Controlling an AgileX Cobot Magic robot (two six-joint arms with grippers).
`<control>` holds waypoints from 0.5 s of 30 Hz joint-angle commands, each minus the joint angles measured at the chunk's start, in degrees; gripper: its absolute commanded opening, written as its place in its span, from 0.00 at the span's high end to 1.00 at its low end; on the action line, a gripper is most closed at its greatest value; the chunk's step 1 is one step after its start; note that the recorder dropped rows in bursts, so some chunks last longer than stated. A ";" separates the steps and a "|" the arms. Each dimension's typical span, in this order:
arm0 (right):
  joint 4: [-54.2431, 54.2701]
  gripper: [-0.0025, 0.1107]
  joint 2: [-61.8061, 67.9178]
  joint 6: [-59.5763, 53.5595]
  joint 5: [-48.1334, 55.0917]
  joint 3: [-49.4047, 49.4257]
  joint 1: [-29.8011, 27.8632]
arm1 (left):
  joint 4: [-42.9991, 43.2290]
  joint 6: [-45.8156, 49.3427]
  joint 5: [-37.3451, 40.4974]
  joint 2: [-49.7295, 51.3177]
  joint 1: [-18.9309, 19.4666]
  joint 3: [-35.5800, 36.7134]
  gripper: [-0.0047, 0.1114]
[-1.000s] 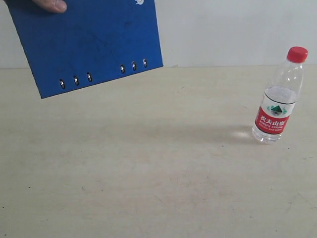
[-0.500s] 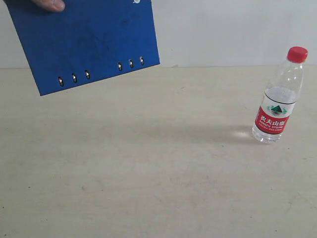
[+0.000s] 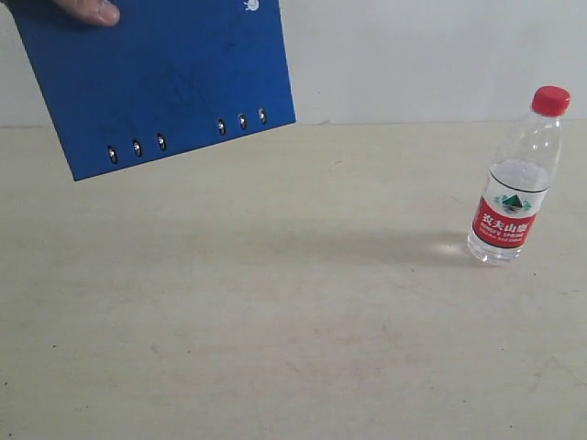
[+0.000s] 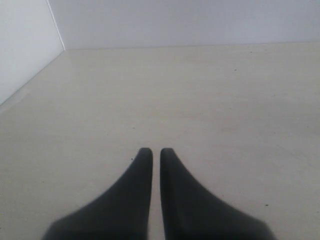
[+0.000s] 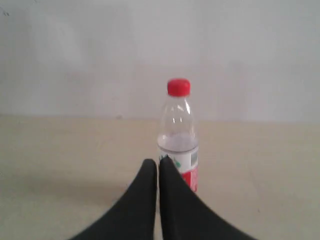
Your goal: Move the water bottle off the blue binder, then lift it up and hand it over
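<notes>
Left jaws: pressed almost together, only a thin slit between the tips, gripping nothing, low over the worktop [image 4: 210, 100].
Right jaws: pressed together, gripping nothing.
Open room: the pale worktop lay bare across its middle and front in the exterior view.
Edges: a white wall [image 3: 422, 55] closed the far edge; the left wrist view showed a second wall meeting it at a corner.
Water bottle [image 3: 512, 183]: upright on the worktop at the right side, near the far edge, red cap on.
Bottle against jaws: straight ahead of the right jaws; their tips overlapped its label in the right wrist view, and contact could not be told.
Blue binder [image 3: 165, 73]: held up off the worktop at the upper left, tilted, metal rivets along its lower edge, a person's finger [image 3: 87, 11] on its top edge, well apart from the bottle.
</notes>
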 commanded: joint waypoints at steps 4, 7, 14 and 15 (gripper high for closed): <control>10.07 0.98 -0.28 -6.91 -1.22 0.90 -6.25 | -0.66 0.22 0.06 -0.14 0.19 0.18 0.91; 21.65 0.98 -0.28 -17.05 -5.87 0.90 -12.55 | -0.66 0.22 0.06 -0.14 0.19 0.18 0.91; 29.93 0.98 -0.28 -23.45 -11.79 0.90 -12.31 | -0.66 0.22 0.06 -0.14 0.19 0.18 0.91; 29.93 0.98 -0.28 -23.61 -11.89 0.90 -12.31 | -0.66 0.22 0.06 -0.14 0.19 0.18 0.91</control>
